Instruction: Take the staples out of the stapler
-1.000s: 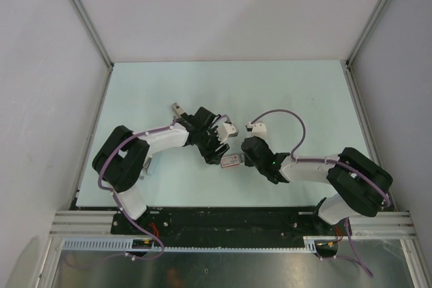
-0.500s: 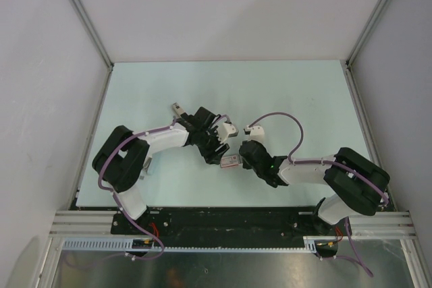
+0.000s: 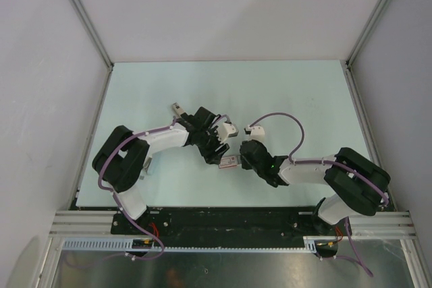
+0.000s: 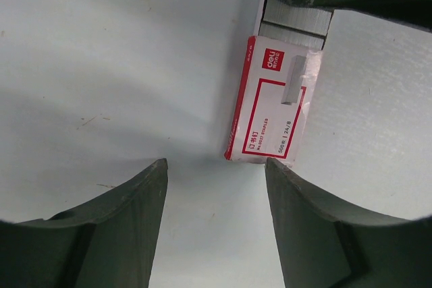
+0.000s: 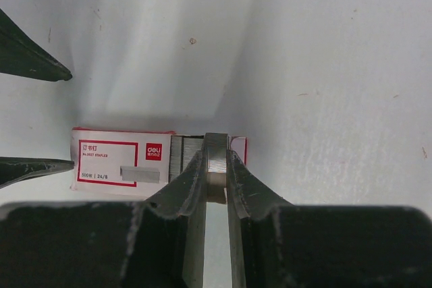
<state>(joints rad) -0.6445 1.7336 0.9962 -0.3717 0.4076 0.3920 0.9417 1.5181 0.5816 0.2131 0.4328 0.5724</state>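
Observation:
The thing here is a small red and white box of staples (image 3: 231,160), lying flat on the table between the two grippers. It also shows in the left wrist view (image 4: 273,106) and the right wrist view (image 5: 121,161). Its end toward the right arm is open, with grey staple strips (image 4: 297,21) showing. My right gripper (image 5: 216,158) is shut on a strip of staples (image 5: 216,163) at that open end. My left gripper (image 4: 216,166) is open and empty at the box's closed end, and one fingertip (image 5: 40,165) touches that end.
The pale table (image 3: 304,92) is walled by white panels on three sides. A small grey and white part (image 3: 177,107) of the left arm lies behind the left gripper. The two grippers (image 3: 217,156) stand very close together.
My right gripper has shifted slightly left toward the box, with its cable loop moving along. The left arm and the box have hardly moved.

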